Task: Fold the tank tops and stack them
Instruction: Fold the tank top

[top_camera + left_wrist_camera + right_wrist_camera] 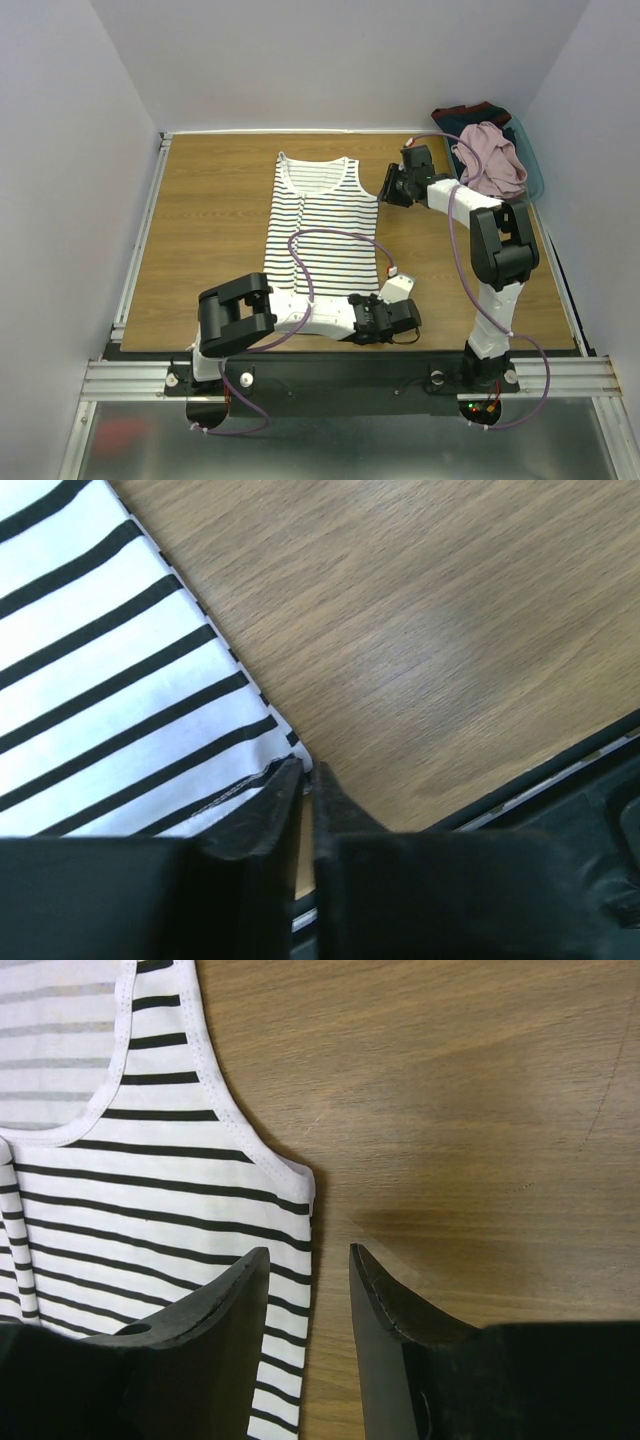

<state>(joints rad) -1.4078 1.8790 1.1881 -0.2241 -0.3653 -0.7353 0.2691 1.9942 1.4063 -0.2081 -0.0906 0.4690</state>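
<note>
Wood-grain table (210, 220), walled in by plain pale panels, carries the striped tank top (320, 225) spread flat near its middle, neckline toward the far side and hem toward the arms' bases. Its lower right hem corner sits right at the tips of the left gripper (303, 772), which lies low over the near edge of the table. The jaws there are drawn almost together with only a thin slit between them. One tip overlaps the stitched hem, but I cannot tell whether any cloth is actually caught in the slit. Higher up the same garment, the right gripper (305, 1260) hangs over the right side seam just below the armhole. Its jaws are spread apart, one finger above the striped cloth and the other above bare wood, so the top's edge runs between them, and nothing is held. In the overhead view this arm reaches in from the right, its claw just beside the shoulder strap. The pink tank top (490, 160) is well apart from both claws, bunched in a heap in a blue bin (535, 175) at the far right corner. It rests on dark clothing (470, 110) that shows behind it. Purple cables (330, 235) loop from the arms, one arcing above the striped fabric.
</note>
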